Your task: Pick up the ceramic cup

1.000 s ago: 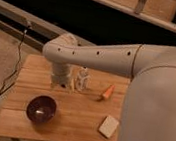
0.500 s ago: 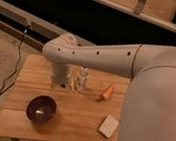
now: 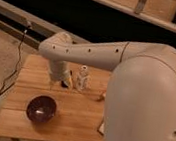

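My gripper (image 3: 65,80) hangs from the pale arm's wrist over the back left part of the wooden table (image 3: 77,126), just left of a small white bottle (image 3: 82,78). The gripper partly covers a black object on the table. The ceramic cup does not show as a separate object; it is hidden behind the gripper or out of view. A dark purple-brown bowl (image 3: 42,109) sits on the table's front left, apart from the gripper.
An orange object (image 3: 100,96) peeks out beside the big arm link, which covers the table's right side. A black cable (image 3: 8,79) runs down the floor at the left. A dark ledge and wall lie behind the table.
The large arm link at the right has swung further left and now covers the pale block and most of the orange object. The gripper stays at about the same spot.
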`<state>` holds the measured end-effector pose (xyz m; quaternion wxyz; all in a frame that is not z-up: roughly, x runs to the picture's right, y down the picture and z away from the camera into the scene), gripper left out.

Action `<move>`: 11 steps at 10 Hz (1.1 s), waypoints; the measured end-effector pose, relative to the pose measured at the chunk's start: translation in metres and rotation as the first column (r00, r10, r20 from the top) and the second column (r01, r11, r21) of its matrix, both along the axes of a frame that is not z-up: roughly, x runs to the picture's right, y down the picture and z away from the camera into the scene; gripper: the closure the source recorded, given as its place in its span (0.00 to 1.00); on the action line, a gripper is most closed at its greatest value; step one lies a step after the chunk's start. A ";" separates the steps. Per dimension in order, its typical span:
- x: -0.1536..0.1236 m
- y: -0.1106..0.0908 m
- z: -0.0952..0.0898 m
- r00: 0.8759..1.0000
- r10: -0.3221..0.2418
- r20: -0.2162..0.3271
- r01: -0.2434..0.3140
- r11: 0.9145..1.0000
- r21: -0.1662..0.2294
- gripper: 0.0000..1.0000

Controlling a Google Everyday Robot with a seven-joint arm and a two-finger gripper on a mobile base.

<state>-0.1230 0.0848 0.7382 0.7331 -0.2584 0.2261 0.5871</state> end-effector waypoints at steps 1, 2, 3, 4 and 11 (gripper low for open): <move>-0.009 -0.008 0.008 1.000 -0.016 0.023 0.016 1.000 0.009 0.35; -0.013 -0.014 0.014 0.999 -0.021 0.034 0.021 1.000 0.015 0.35; -0.017 -0.021 0.021 0.999 -0.020 0.046 0.019 1.000 0.021 0.35; -0.019 -0.030 0.028 0.998 -0.017 0.057 0.015 1.000 0.026 0.35; -0.027 -0.103 0.091 0.990 0.030 0.138 -0.038 0.998 0.055 0.35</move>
